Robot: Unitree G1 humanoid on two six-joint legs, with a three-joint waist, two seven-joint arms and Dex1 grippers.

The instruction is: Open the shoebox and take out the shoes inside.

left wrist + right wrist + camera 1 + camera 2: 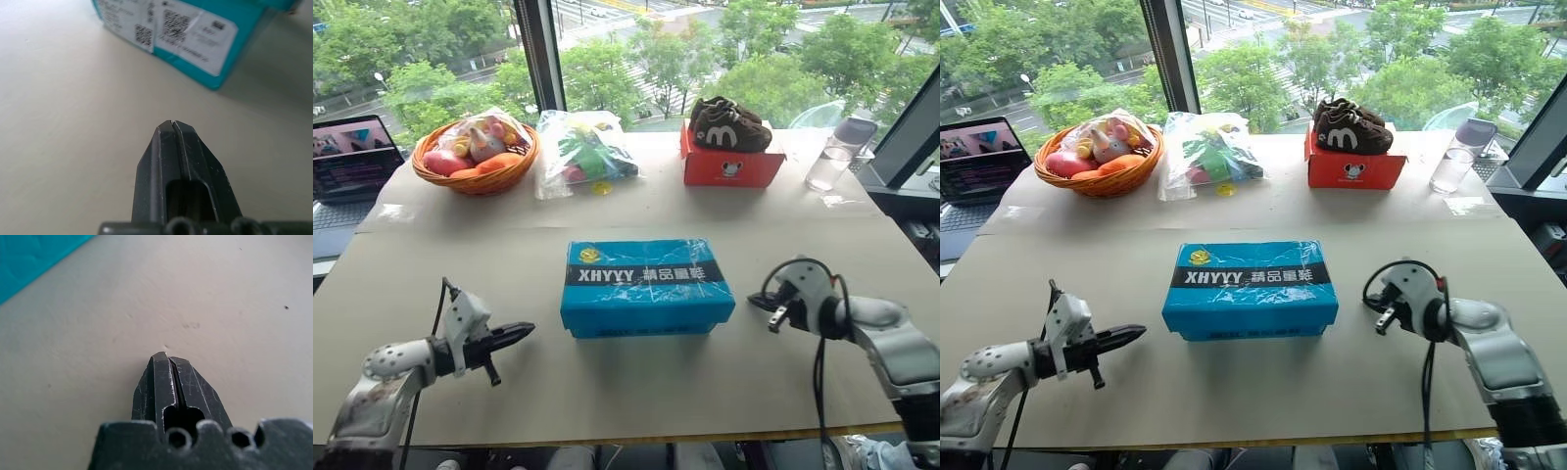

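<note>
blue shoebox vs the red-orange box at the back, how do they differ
The blue shoebox is larger and sits mid-table between the two grippers; the red-orange box is smaller and stands at the far edge by the window. The blue shoebox has its lid shut with nothing on top; the red-orange box carries dark brown shoes on top. The blue shoebox bears a black band with white lettering; the red-orange box shows a small round logo. Both are rectangular boxes resting on the table.
</note>
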